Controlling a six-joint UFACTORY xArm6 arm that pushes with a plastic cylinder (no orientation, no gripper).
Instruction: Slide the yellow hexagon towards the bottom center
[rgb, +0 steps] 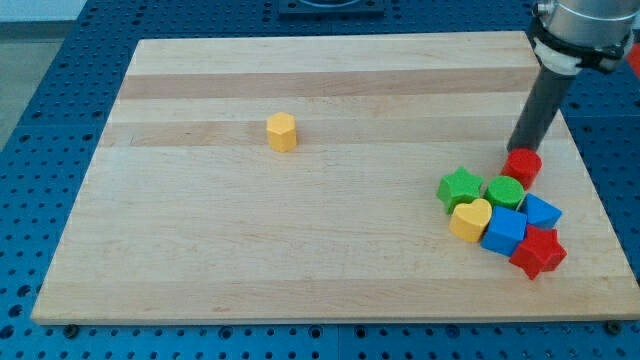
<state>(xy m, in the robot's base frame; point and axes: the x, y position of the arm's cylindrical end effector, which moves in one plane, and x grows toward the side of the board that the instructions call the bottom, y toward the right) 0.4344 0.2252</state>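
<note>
No jaws here, only a rod ending in my tip (514, 150), just behind the red cylinder (523, 166). Far to the view's left, alone on the wooden board (300, 250): yellow hexagon (282, 131). Clustered at right: green star (459, 187), yellow heart (470, 219), green cylinder (505, 191), blue cube (503, 231), blue block (541, 211), red star (538, 251).

Pale wooden board (330, 270), blue perforated table (40, 110)

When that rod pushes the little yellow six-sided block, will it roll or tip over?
Probably neither. The yellow hexagon sits squat on a flat face, so it should slide. The wooden board looks smooth, so it may glide easily. An off-centre push might spin it. My tip is far off, by the red cylinder.
</note>
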